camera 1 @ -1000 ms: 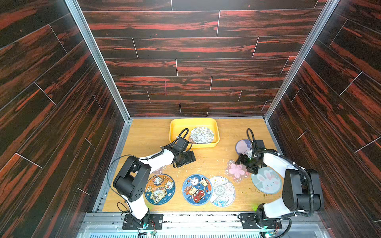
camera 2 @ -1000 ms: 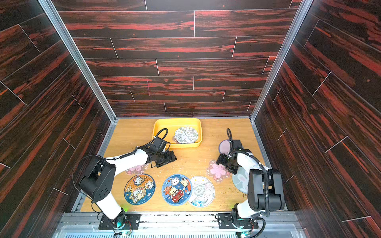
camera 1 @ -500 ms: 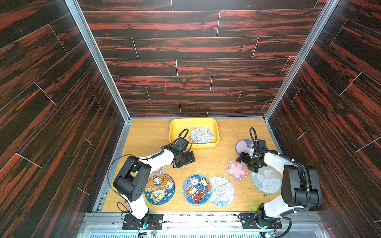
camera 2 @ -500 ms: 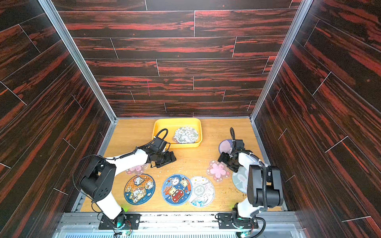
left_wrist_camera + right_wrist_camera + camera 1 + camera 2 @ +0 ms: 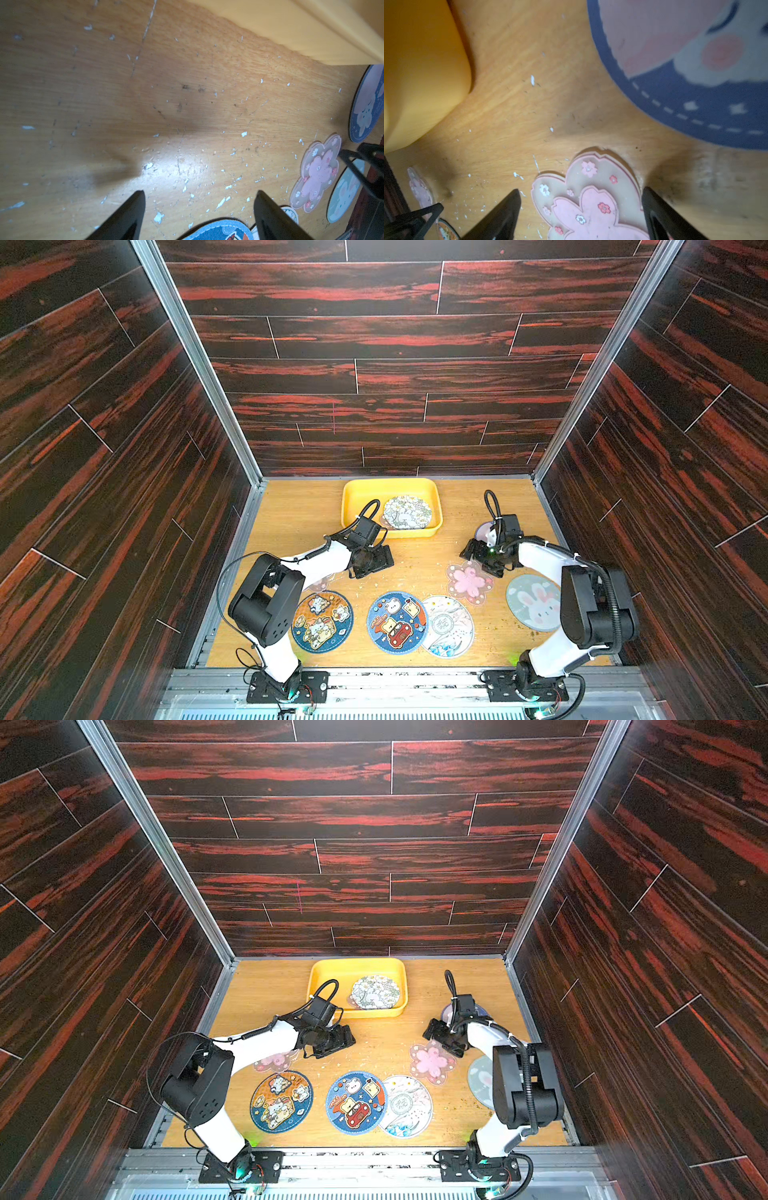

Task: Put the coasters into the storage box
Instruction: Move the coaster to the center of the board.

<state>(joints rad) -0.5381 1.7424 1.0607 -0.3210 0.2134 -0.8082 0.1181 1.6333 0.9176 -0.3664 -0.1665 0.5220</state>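
Scuffed wooden table (image 5: 299,514) carrying a yellow box (image 5: 353,499) at the back, with flat coasters (image 5: 397,622) spread across the front.

The right gripper (image 5: 581,190) has its two dark fingers (image 5: 506,212) spread wide, with a pink blossom-shaped coaster (image 5: 591,209) lying flat on the scuffed wooden table (image 5: 529,104) between them. Beyond it lie a round blue coaster (image 5: 695,99) with a blurred cartoon print and a corner of the yellow box (image 5: 421,62). A second pink coaster (image 5: 419,189) lies well apart.
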